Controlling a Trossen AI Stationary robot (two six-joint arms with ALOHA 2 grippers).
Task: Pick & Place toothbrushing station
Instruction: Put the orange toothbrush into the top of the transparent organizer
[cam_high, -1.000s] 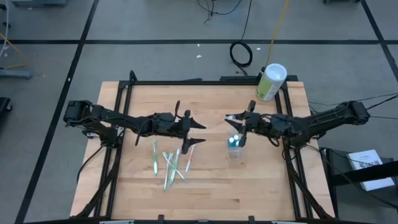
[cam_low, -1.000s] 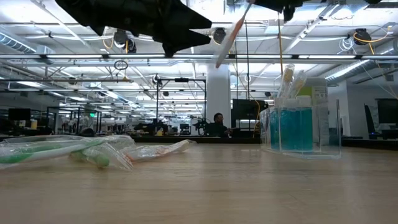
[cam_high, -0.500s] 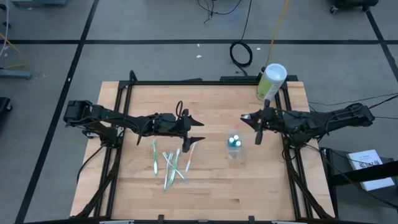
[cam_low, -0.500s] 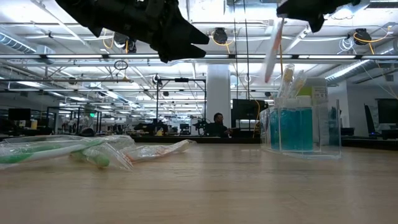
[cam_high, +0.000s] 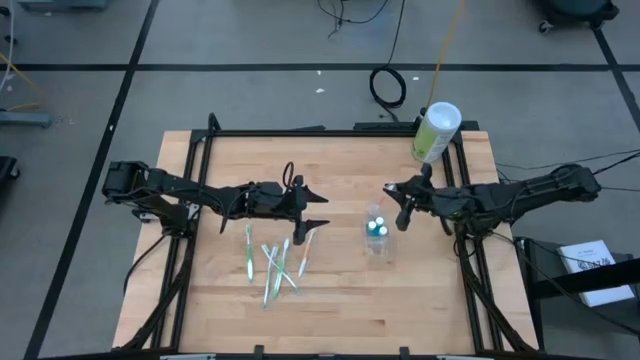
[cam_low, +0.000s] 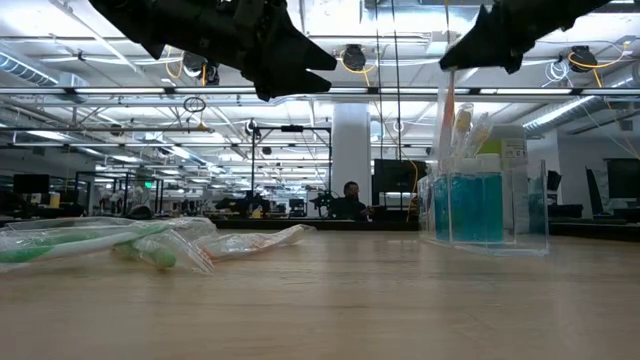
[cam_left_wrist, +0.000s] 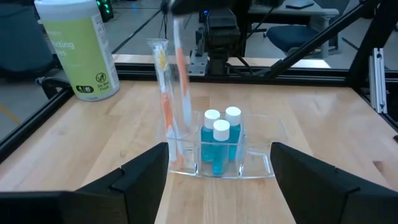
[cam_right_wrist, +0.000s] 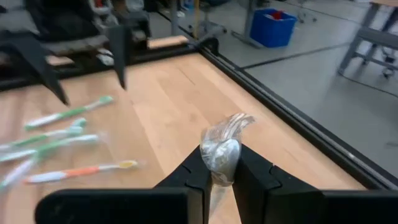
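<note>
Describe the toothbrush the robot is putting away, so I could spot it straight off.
Start at the wooden table and find the clear organizer holding blue bottles on its right half. Directly above it, the right pincer pinches a wrapped orange toothbrush, upright, its lower end in the organizer. Unlike the toothbrushes lying flat near the left arm, it stands vertical.

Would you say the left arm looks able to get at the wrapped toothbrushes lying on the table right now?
Probably yes: the left tool is open, held high and pointing past the loose toothbrushes, with nothing between them; the right tool is off by the clear holder.
</note>
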